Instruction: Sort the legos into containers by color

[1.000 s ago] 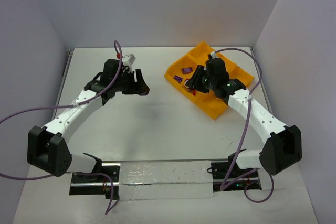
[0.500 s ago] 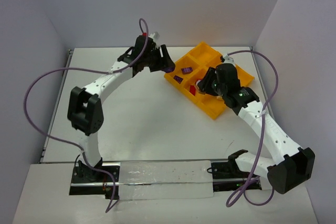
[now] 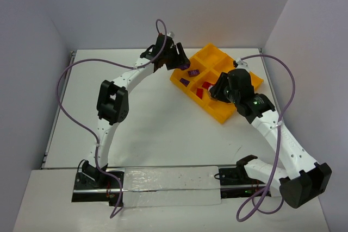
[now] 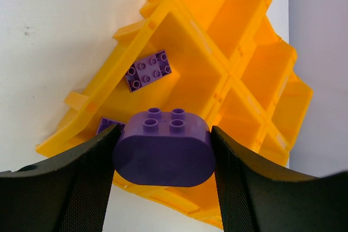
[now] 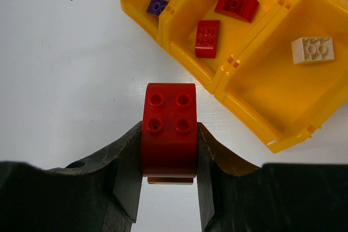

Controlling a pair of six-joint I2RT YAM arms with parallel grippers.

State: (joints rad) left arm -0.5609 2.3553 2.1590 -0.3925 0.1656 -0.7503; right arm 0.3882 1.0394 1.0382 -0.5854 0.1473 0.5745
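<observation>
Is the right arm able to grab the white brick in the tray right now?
Probably not yet. The white brick lies alone and uncovered in its compartment of the tray, near the right claw, but that claw is shut on a red brick, so it has no free grip.

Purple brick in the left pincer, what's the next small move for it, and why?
Probably ease the left pincer forward a little, then open. It is shut on the rounded purple brick over the yellow tray at its edge, and the compartment just ahead already holds a flat purple brick, so the colours match.
</observation>
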